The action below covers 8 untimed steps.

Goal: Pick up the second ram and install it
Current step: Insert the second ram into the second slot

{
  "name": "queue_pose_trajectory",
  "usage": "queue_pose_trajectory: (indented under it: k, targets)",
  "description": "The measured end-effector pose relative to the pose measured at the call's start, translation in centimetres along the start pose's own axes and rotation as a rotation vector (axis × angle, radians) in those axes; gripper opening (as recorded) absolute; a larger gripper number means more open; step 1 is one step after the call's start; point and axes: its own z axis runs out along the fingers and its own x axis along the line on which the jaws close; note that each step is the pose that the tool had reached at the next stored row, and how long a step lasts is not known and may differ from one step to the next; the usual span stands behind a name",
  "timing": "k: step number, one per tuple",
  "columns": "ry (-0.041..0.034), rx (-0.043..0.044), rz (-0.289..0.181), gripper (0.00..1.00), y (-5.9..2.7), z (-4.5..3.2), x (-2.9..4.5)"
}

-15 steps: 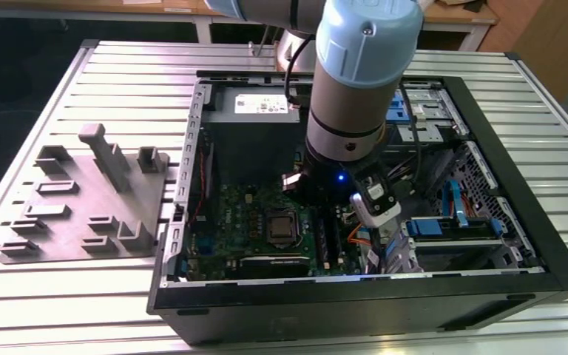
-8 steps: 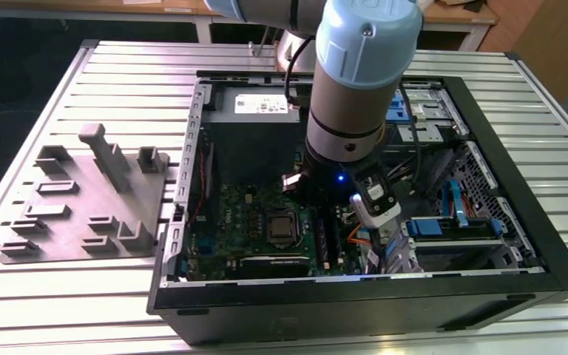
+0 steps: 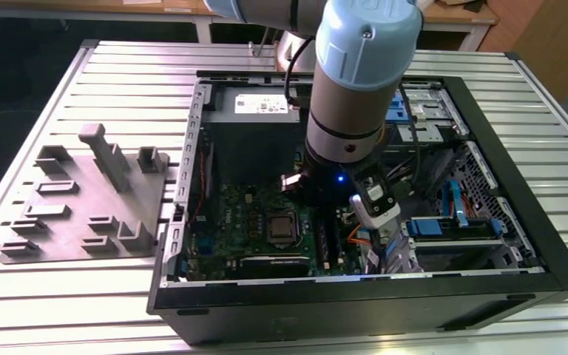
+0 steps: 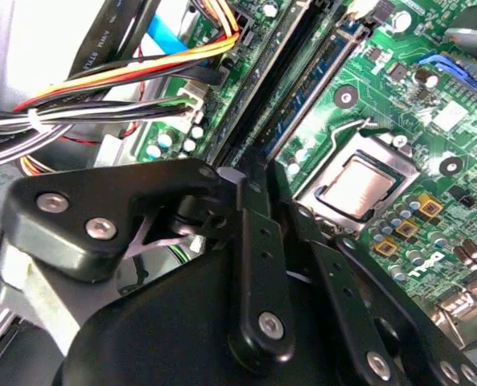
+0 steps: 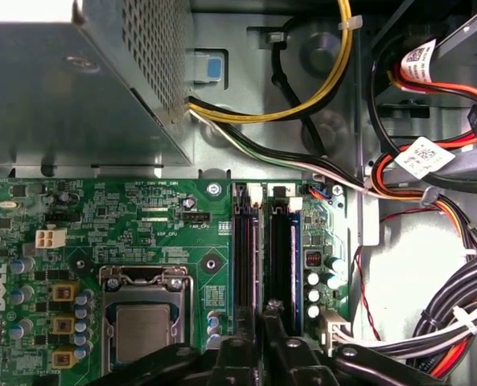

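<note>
While the arm (image 3: 353,96) reaches down into the open computer case (image 3: 363,296) on the table (image 3: 57,310), I read the end effector (image 5: 270,312) as narrow. It sits at one end of the second ram (image 5: 295,257), which runs just beside the black slot rail (image 5: 246,257), on the side away from the processor socket (image 5: 141,326). I cannot tell whether the stick is clamped or seated.
</note>
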Motion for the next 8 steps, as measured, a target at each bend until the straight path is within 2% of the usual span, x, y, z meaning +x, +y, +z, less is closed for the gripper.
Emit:
queue_pose_trajectory:
  k: [1,2,5,8]
  targets:
    - [0.0001,0.0003,0.0,0.19,0.0,-0.01,0.0]
    - [0.0002,0.0008,0.0,0.26,-0.01,-0.02,0.0]
    - [0.0005,0.0016,0.0,0.26,-0.02,-0.09,0.0]
    - [0.0004,0.0018,0.0,0.26,0.06,-1.13,-0.03]
